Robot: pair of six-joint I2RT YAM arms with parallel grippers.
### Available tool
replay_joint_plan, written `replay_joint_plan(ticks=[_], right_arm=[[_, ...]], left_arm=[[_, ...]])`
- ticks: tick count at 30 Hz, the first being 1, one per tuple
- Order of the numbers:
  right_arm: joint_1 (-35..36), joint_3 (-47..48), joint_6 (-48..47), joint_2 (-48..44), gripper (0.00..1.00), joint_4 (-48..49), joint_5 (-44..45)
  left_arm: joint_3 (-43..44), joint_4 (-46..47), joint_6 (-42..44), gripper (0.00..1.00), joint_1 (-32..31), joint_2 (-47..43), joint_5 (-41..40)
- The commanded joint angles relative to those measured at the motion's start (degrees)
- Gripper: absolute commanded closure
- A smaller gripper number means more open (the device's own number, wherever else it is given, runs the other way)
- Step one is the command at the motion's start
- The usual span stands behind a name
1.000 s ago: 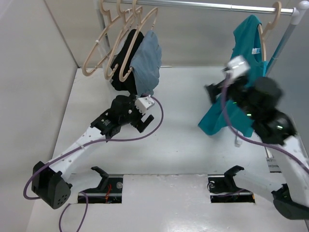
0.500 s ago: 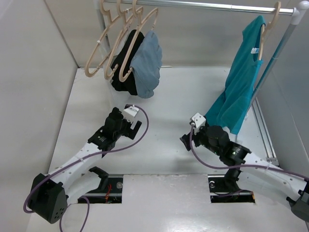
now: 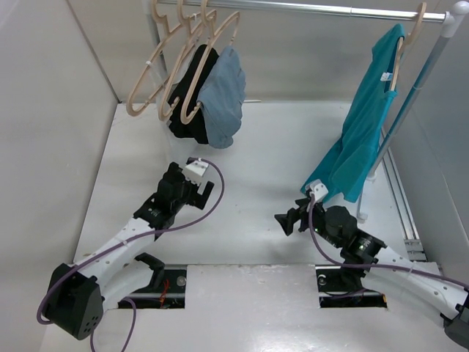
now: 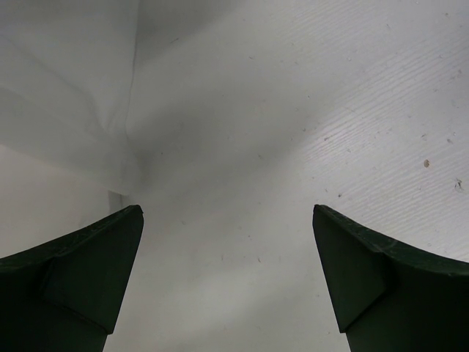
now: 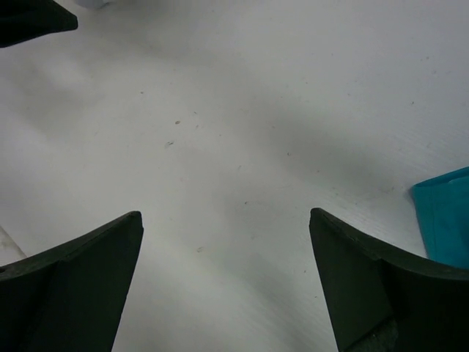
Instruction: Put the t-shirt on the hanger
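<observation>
Calling this one basically done, so the step in hand looks like backing off without wrecking it. My right gripper (image 5: 225, 213) is released, jaws spread wide with nothing but bare bench (image 3: 278, 147) between them. Same for my left gripper (image 4: 227, 210): wide open, holding nothing, low over the bench.

The t-shirt (image 3: 363, 125) is up and off to the right of my right gripper, hanging from the hanger (image 3: 415, 29), which is hooked on the rail (image 3: 315, 9). Its lowest corner dangles near that gripper's wrist, and the right wrist view catches a bit of teal at its right edge. My left gripper is well apart from it.

How I'd do it well: keep both grippers low and clear of that hem, because one snag could drag the whole thing off. Any move should go away from the cloth, not under it.

As for looks: teal, floppy, with a small white label showing at the neck. It hangs long and narrow, bunched into folds rather than spread across both shoulders, so I'd guess it sits a bit lopsided. I can't tell whether both hanger arms are inside.
</observation>
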Motion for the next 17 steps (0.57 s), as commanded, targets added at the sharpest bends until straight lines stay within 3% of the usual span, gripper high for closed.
replay_joint_plan(ticks=[1, 17], right_arm=[[0.25, -0.15, 2.95, -1.49, 0.0, 4.13, 0.74], [0.25, 1.52, 4.08, 1.76, 0.0, 3.07, 2.31]], left_arm=[[-0.55, 2.5, -1.13, 0.0, 0.45, -1.77, 1.04], [-0.55, 2.5, -1.13, 0.0, 2.04, -2.3, 1.57]])
